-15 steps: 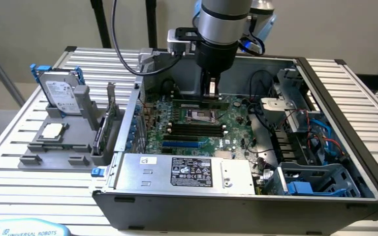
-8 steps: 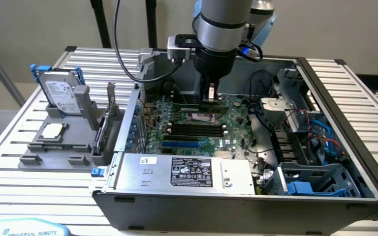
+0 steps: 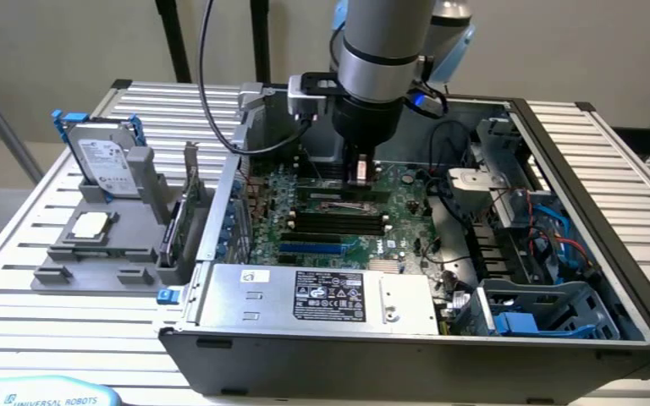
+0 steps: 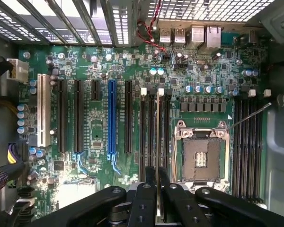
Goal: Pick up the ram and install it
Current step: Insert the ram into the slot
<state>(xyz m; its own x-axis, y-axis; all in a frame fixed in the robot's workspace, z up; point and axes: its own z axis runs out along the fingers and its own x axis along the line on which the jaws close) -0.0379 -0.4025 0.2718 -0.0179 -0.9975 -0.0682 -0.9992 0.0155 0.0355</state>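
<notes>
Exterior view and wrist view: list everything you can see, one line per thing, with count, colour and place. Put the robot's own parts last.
computer case: one, grey, open on the slatted table.
motherboard: one, green, on the case floor.
ram: one, thin stick seen edge-on, held upright between the fingers above the black memory slots beside the processor socket.
processor socket: one, silver frame, open with no chip in it.
power supply: one, silver, at the case's near edge.
hard drive: one, silver with blue clips, standing in the grey holder on the exterior view's left.
processor chip: one, silver, lying on the same holder.
slatted table: one, silver.
arm: one, silver, reaching down into the case.
gripper: one, black, closed on the ram.
</notes>
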